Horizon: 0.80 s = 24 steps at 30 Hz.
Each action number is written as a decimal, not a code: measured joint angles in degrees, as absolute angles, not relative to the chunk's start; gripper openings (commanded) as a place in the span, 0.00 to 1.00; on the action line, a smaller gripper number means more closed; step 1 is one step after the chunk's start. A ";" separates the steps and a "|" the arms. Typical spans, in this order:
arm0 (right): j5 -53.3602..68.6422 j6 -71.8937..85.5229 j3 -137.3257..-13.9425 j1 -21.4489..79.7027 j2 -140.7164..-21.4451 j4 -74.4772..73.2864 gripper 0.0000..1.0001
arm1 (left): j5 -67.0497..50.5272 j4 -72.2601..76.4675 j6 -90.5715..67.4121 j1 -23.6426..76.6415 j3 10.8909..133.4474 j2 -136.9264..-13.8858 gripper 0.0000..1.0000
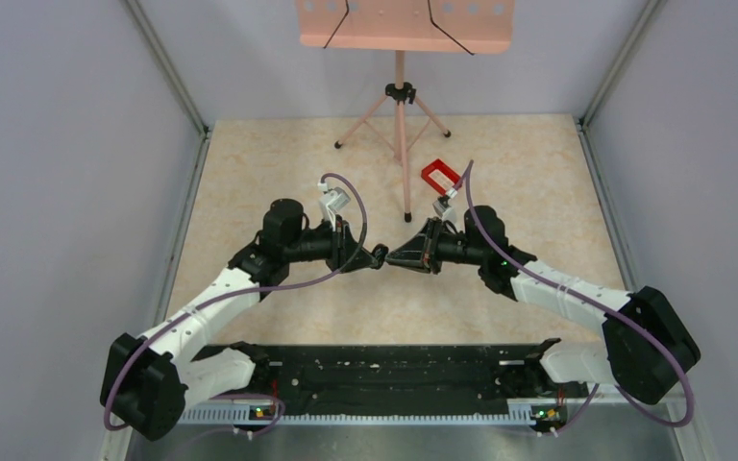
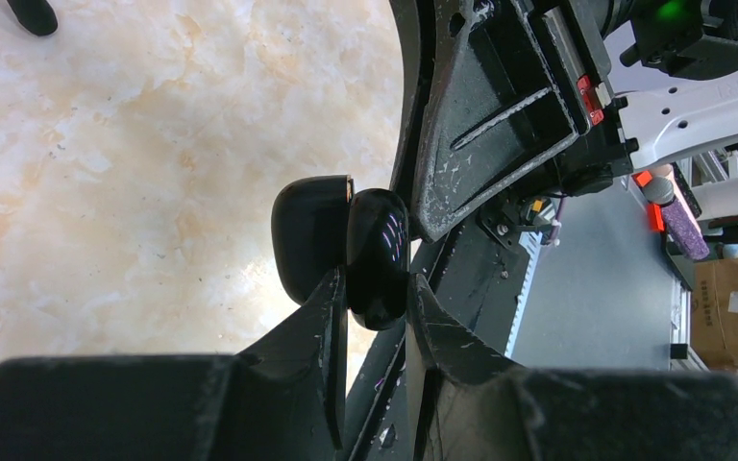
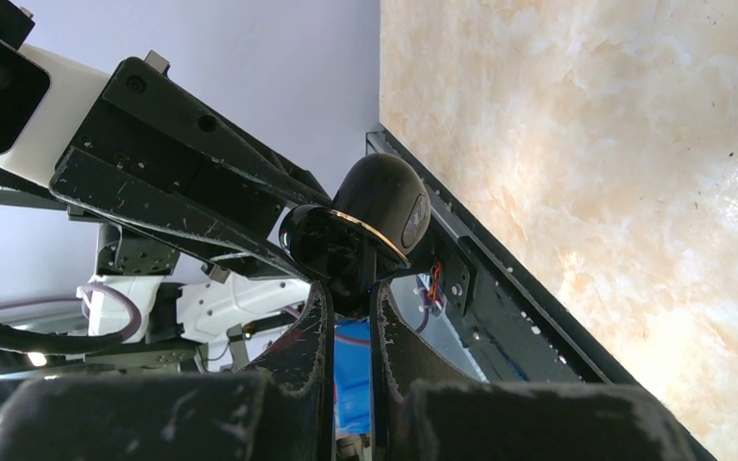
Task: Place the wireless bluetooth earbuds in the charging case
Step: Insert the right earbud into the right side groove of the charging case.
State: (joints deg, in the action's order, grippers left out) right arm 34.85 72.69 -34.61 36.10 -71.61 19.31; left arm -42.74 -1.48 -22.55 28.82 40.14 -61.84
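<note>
While the left tool (image 2: 377, 288) clamps the charging case (image 2: 377, 240) in mid-air above the desk (image 2: 135, 163) and the right tool (image 3: 349, 296) pinches an earbud at its opening, any uneven pull could twist the glossy shell loose and drop it.

We look down on a beige, marble-patterned tabletop (image 1: 279, 163) boxed in by pale grey walls (image 1: 58, 144). At its far end stands a pink tripod stand (image 1: 401, 106) topped with a pink perforated panel (image 1: 404, 24). A small red rectangular tray (image 1: 439, 176) lies just right of the stand's pole. Beyond the table's near edge, we glimpse a cardboard box (image 2: 730, 312).
</note>
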 measured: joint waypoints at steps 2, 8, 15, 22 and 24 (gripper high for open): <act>34.81 72.69 -34.61 36.10 -71.61 19.31 0.00 | -42.68 -1.50 -22.55 28.82 40.14 -61.84 0.00; 34.74 72.66 -34.63 35.97 -71.64 19.29 0.00 | -42.59 -1.48 -22.52 28.82 40.12 -61.84 0.00; 34.76 72.60 -34.96 35.88 -71.61 19.00 0.00 | -42.57 -1.21 -22.57 28.82 40.05 -61.84 0.00; 34.76 72.51 -35.66 35.86 -71.61 18.65 0.00 | -42.59 -1.10 -22.57 28.82 40.05 -61.87 0.00; 34.52 72.38 -36.18 35.81 -71.61 18.65 0.00 | -42.78 -1.06 -22.59 28.84 40.05 -61.87 0.00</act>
State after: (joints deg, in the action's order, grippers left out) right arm 34.52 72.38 -36.18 35.81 -71.61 18.65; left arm -42.78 -1.06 -22.59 28.84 40.05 -61.87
